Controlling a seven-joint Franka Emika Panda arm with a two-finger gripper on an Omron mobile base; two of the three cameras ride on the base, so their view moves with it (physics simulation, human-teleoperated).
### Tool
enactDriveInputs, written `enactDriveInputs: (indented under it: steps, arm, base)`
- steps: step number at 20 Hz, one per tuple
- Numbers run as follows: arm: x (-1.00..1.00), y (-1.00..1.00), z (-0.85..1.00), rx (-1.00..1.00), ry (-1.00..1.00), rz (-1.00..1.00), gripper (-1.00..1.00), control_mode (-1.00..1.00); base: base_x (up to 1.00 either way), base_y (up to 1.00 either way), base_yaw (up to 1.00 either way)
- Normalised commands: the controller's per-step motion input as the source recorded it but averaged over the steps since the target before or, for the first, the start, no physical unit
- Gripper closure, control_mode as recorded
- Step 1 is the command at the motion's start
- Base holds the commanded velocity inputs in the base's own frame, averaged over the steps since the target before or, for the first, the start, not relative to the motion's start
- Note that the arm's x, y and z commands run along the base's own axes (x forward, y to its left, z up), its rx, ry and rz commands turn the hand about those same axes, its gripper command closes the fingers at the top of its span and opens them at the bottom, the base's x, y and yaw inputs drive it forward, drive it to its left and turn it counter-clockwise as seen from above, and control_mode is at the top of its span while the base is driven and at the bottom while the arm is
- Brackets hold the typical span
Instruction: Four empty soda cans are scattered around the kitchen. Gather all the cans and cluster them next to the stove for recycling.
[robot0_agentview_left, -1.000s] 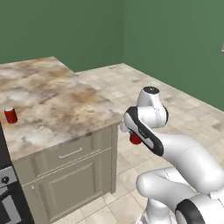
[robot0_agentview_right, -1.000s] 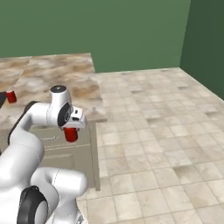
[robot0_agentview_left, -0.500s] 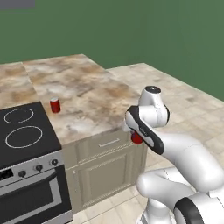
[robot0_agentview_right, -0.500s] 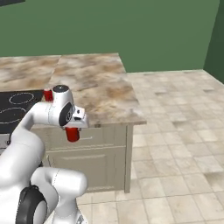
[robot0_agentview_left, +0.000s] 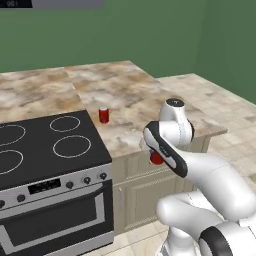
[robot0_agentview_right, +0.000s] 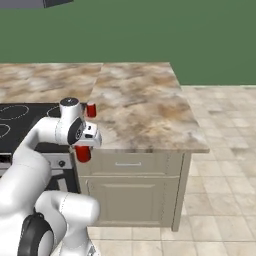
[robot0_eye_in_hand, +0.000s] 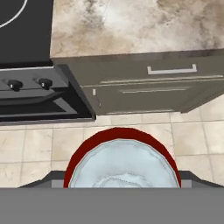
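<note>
Soda can (robot0_agentview_right: 83, 153) number one in my care hangs below the gripper (robot0_agentview_right: 85, 148), clamped between the jaws with its silver top filling the hand view (robot0_eye_in_hand: 123, 165), out in front of the cabinet rather than over any surface. What has changed over the last second is the whole backdrop: the base has driven along the island, so the stove (robot0_agentview_left: 45, 150) has slid further into both base views. The arm's pose and the grip look the same as before. For the task, that reads as the carry leg nearly done; I'm now about level with the seam between cooktop and counter (robot0_agentview_left: 130, 100).

A second can (robot0_agentview_left: 103, 115) stands upright on the counter just beside the stove's right edge, which I take as the start of the cluster. The one I'm holding belongs next to it.

In the way: the held can sits only a little higher than the counter lip, near the drawer front (robot0_eye_in_hand: 170, 76) and the oven knobs (robot0_eye_in_hand: 28, 83), so I judge it must rise before going inward. The standing can could be knocked.
</note>
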Motion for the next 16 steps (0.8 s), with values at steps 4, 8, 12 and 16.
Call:
enactDriveInputs:
  steps: [4, 8, 12, 16]
  arm:
    - [0.00, 0.00, 0.00, 0.00, 0.00, 0.00, 1.00, 1.00]
    - [0.00, 0.00, 0.00, 0.00, 0.00, 0.00, 1.00, 1.00]
    - [0.00, 0.00, 0.00, 0.00, 0.00, 0.00, 1.00, 1.00]
    - [0.00, 0.00, 0.00, 0.00, 0.00, 0.00, 1.00, 1.00]
  base:
    - [0.40, 0.23, 0.17]
    - [0.60, 0.01, 0.15]
    - [0.40, -0.07, 0.11]
    - [0.37, -0.01, 0.05]
